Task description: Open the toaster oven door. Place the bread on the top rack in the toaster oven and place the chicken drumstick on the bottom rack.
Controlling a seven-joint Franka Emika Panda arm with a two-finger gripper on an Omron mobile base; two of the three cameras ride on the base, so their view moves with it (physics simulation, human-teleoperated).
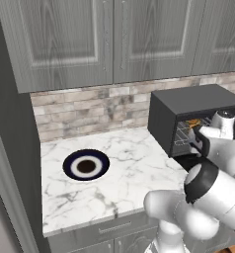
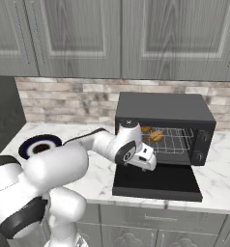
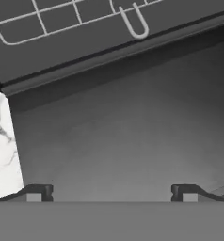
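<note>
The toaster oven (image 2: 165, 128) is sitting on the marble worktop (image 1: 129, 163), backed up against the brick backsplash (image 1: 90, 108) under the grey wall cupboards (image 1: 90, 39). The toaster oven door (image 2: 158, 182) is lying fully open, folded down flat onto the worktop in front of the oven, its dark glass facing up. Inside, on the silver wire rack (image 2: 172, 140), two small pieces are resting near the left part of the cavity: the bread (image 2: 157, 135), golden-brown and roundish, and just beside it to the left, further back, an orange-brown lump that is looking like the chicken drumstick (image 2: 146, 129). Which rack level each one is sitting on I cannot tell from where I am standing.

The gripper (image 3: 111, 192) is hovering just above the lowered door, near its left side, in front of the oven mouth. Its fingers (image 3: 38, 192) are standing spread wide apart, released, with nothing between them. From the hand view the dark door glass is stretching out below, a strip of the wire rack (image 3: 76, 19) is showing along the top, and a patch of white marble is peeking in at the left.

Well apart to the left, a dark round plate (image 1: 86, 165) with a pale ring is lying on the worktop.
</note>
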